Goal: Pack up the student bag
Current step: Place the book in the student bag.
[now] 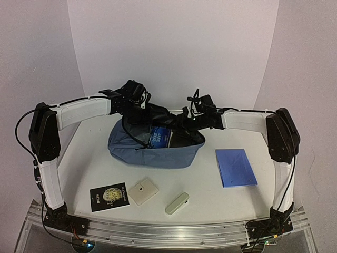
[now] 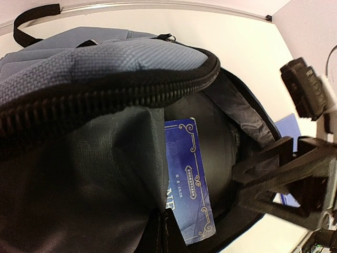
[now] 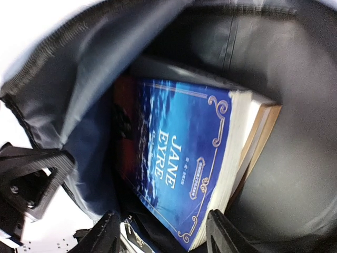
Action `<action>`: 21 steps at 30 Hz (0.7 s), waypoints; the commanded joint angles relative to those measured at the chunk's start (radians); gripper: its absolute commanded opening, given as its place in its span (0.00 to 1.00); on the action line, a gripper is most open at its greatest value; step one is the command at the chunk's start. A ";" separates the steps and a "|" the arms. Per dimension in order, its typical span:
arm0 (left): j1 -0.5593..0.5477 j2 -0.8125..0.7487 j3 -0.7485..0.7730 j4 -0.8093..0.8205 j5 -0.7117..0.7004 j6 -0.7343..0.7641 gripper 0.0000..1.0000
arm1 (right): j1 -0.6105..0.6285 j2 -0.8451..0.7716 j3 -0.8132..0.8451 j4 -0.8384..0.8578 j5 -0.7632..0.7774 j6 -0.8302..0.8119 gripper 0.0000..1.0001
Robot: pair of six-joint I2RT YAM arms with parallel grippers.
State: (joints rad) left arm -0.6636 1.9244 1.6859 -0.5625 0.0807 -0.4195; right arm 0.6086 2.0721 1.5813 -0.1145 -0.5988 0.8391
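The slate-blue student bag (image 1: 152, 152) lies in the middle of the table with its mouth held open toward the back. A blue "Jane Eyre" book (image 3: 179, 163) lies inside it, also seen from above (image 1: 158, 138) and in the left wrist view (image 2: 190, 179). My left gripper (image 1: 138, 109) is at the bag's upper left rim, shut on the bag's rim fabric (image 2: 105, 95); its fingertips show at the edge of the dark lining. My right gripper (image 3: 163, 237) is in the bag's mouth, open, its fingertips (image 3: 108, 234) either side of the book's near corner, not pressing it.
A flat bright-blue notebook (image 1: 235, 167) lies right of the bag. Near the front edge are a black booklet (image 1: 109, 196), a beige square item (image 1: 143, 191) and a pale green case (image 1: 177, 203). White walls close the back and sides.
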 commanded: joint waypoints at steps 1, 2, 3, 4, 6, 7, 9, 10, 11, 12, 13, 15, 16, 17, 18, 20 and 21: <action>0.006 -0.032 0.022 0.083 0.012 0.002 0.00 | 0.045 0.079 0.067 -0.008 -0.033 -0.008 0.51; 0.006 -0.029 0.023 0.083 0.014 0.001 0.00 | 0.054 0.103 0.090 -0.004 -0.038 0.000 0.50; 0.005 -0.028 0.022 0.084 0.015 0.000 0.00 | 0.061 0.124 0.111 0.001 -0.045 0.009 0.50; 0.006 -0.026 0.022 0.085 0.016 -0.002 0.00 | 0.067 0.143 0.129 0.013 -0.060 0.025 0.49; 0.006 -0.023 0.020 0.087 0.014 -0.004 0.00 | 0.072 0.185 0.186 0.039 -0.087 0.043 0.48; 0.006 -0.021 0.017 0.088 0.013 -0.005 0.00 | 0.072 0.203 0.217 0.044 -0.098 0.044 0.48; 0.009 -0.019 0.013 0.087 0.011 -0.007 0.00 | 0.071 0.217 0.270 0.048 -0.116 0.028 0.48; 0.014 -0.019 0.010 0.085 0.012 -0.010 0.00 | 0.068 0.214 0.280 0.048 -0.124 0.017 0.48; 0.019 -0.020 0.004 0.085 0.015 -0.015 0.00 | 0.065 0.201 0.282 0.048 -0.133 0.006 0.48; 0.024 -0.022 -0.004 0.087 0.019 -0.022 0.00 | 0.060 0.186 0.278 0.047 -0.141 -0.002 0.49; 0.031 -0.025 -0.016 0.090 0.023 -0.030 0.00 | 0.055 0.168 0.268 0.047 -0.151 -0.012 0.50; 0.047 -0.032 -0.039 0.098 0.034 -0.044 0.00 | 0.042 0.124 0.235 0.046 -0.170 -0.043 0.54; 0.056 -0.035 -0.053 0.104 0.040 -0.053 0.01 | 0.033 0.097 0.210 0.045 -0.177 -0.058 0.56; 0.066 -0.038 -0.070 0.108 0.046 -0.063 0.02 | 0.023 0.067 0.183 0.044 -0.186 -0.076 0.59; 0.076 -0.041 -0.092 0.117 0.054 -0.073 0.05 | 0.011 0.035 0.163 0.042 -0.196 -0.093 0.62; 0.101 -0.051 -0.147 0.149 0.085 -0.094 0.16 | -0.018 -0.031 0.100 0.037 -0.218 -0.127 0.68; 0.111 -0.055 -0.172 0.168 0.100 -0.102 0.25 | -0.035 -0.061 0.068 0.029 -0.226 -0.146 0.71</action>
State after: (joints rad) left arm -0.6159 1.9216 1.5976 -0.4647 0.1567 -0.4720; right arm 0.6339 2.2015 1.7321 -0.0933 -0.7628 0.7882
